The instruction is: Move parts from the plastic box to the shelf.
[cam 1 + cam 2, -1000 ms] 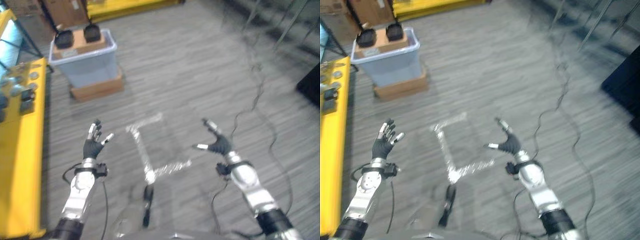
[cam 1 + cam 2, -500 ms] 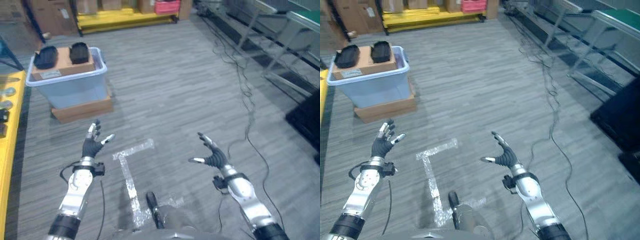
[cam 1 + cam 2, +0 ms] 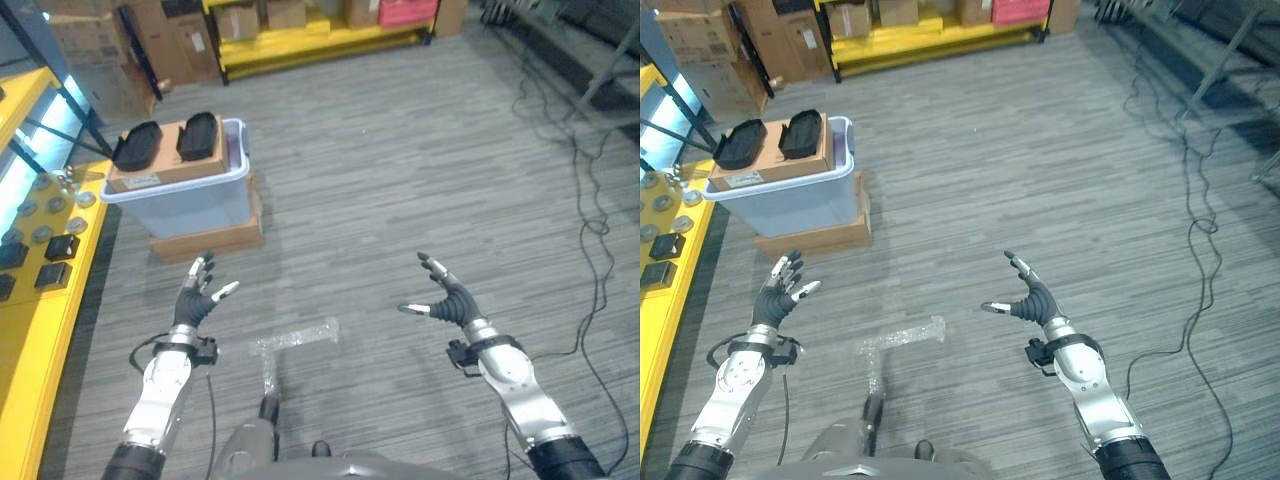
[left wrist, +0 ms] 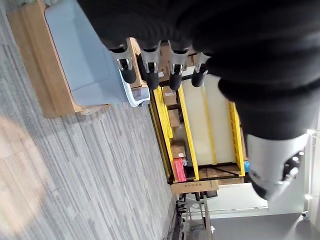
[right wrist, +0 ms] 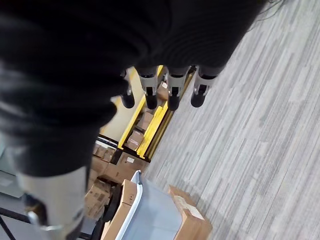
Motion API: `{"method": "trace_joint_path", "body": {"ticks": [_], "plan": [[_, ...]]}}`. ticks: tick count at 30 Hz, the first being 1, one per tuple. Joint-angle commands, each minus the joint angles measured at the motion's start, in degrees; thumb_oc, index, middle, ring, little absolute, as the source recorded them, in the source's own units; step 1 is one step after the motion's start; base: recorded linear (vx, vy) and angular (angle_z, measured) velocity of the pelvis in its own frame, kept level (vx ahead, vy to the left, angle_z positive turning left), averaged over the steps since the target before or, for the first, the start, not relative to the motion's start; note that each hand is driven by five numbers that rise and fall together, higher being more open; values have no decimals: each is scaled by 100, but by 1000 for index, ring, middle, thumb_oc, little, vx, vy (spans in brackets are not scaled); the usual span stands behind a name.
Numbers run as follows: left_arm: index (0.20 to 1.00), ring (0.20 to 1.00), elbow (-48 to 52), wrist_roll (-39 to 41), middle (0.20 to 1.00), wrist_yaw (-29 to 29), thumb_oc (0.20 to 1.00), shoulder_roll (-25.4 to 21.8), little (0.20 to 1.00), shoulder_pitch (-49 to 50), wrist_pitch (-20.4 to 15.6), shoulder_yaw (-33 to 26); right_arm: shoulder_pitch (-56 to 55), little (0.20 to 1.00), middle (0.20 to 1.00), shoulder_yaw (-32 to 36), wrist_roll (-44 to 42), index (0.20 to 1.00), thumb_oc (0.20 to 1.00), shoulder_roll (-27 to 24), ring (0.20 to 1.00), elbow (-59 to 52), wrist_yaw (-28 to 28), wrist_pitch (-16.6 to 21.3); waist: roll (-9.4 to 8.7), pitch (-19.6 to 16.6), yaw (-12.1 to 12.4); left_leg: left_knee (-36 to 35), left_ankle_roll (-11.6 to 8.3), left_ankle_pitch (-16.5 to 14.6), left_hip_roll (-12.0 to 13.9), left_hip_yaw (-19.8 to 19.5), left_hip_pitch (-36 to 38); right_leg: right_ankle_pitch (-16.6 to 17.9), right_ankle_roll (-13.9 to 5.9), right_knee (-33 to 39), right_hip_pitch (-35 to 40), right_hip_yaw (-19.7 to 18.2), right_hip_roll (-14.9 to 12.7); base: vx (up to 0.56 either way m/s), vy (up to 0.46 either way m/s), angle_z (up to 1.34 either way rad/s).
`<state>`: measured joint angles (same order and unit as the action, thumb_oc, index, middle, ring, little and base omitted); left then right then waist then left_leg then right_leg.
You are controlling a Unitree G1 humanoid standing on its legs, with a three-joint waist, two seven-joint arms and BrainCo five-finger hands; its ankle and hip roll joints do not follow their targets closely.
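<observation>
A pale blue plastic box stands on a flat brown carton on the floor, ahead and to my left. A cardboard carton in its top carries two black moulded parts. The yellow shelf runs along the left edge, with small black blocks and silver discs on it. My left hand is raised open and empty, short of the box. My right hand is raised open and empty over bare floor. The left wrist view looks past straight fingers at the plastic box.
A silver tape mark lies on the grey plank floor between my hands. Black cables trail across the floor at the right. A yellow rack with cartons lines the far wall. A dark shelf upright slants beside the box.
The camera has swung: the whole scene has shifted, the plastic box sits further right and the yellow shelf fills more of the left edge. Both hands stay raised and open.
</observation>
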<state>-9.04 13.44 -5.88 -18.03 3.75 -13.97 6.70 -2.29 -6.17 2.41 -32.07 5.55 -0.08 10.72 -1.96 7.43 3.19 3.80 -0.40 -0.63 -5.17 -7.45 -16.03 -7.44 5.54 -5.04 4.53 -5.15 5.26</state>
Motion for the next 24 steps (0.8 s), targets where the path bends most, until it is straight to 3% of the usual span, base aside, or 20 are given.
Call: {"method": "trace_joint_path", "body": {"ticks": [1,6,7,9,11,14,16,19,21,24], "plan": [[1000,1000,130,-47,1000,-99,1000,-217,1000,-415,-229,-183,93,1000,1000,217,-63,1000,1000,-2,1000,-375,-169,221,107,18,-6,165,-314,143,533,571,390,-637,-966,-209,383,-768,-276,450,200,-38],[1000,1000,149,-113,1000,-78,1000,-271,1000,-409,-222,-179,-17,1000,1000,228,33,1000,1000,110,1000,-388,-148,217,52,-157,79,279,-200,42,418,659,511,-660,-1129,-272,566,-764,-591,271,151,-24],[1000,1000,151,-86,1000,-96,1000,-280,1000,-457,-213,-170,-3,1000,1000,225,86,1000,1000,148,1000,-381,-152,194,2,-182,85,377,-133,-77,348,720,553,-499,-1283,-524,517,-781,-740,269,152,-28],[1000,1000,137,-94,1000,-97,1000,-404,1000,-479,-210,-240,19,1000,1000,160,119,1000,1000,235,1000,-373,-88,177,-86,-142,51,480,3,-380,246,806,826,375,-1588,-1446,171,-1057,-901,361,173,-22],[1000,1000,136,-94,1000,-98,1000,-407,1000,-481,-210,-245,30,1000,1000,153,120,1000,1000,239,1000,-365,-90,179,-86,-141,67,490,2,-390,256,823,821,377,-1587,-1455,159,-1078,-893,180,61,4],[1000,1000,144,-60,1000,-64,1000,-448,1000,-392,-223,-305,-58,1000,1000,94,74,1000,1000,220,1000,-398,28,180,-21,-155,43,368,54,-531,311,911,1232,-58,-1419,-702,-187,-1079,-528,313,70,17],[1000,1000,98,-86,1000,-89,1000,-448,1000,-419,-201,-237,-112,1000,1000,82,0,1000,1000,199,1000,-348,35,187,-4,-108,-108,296,76,-622,294,791,1492,-55,-1375,-430,-488,-1237,-130,248,-1,3],[1000,1000,63,-96,1000,-109,1000,-432,1000,-465,-211,-227,-133,1000,1000,83,-44,1000,1000,198,1000,-338,34,178,15,-45,-239,242,55,-711,294,670,1714,55,-1384,-283,-637,-1296,68,265,-62,58],[1000,1000,9,-200,1000,-29,1000,-476,1000,-555,-205,-172,-171,1000,1000,125,-110,1000,1000,161,1000,-405,26,202,-14,-65,-282,411,-20,-811,246,427,1840,106,-1191,-165,-555,-1202,31,395,-214,95],[1000,1000,2,-158,1000,-37,1000,-448,1000,-612,-214,-149,-127,1000,1000,114,-165,1000,1000,88,1000,-413,64,217,23,-18,-312,1003,-178,-792,249,346,1769,61,-1127,-270,-505,-1077,31,237,-142,58]]}}
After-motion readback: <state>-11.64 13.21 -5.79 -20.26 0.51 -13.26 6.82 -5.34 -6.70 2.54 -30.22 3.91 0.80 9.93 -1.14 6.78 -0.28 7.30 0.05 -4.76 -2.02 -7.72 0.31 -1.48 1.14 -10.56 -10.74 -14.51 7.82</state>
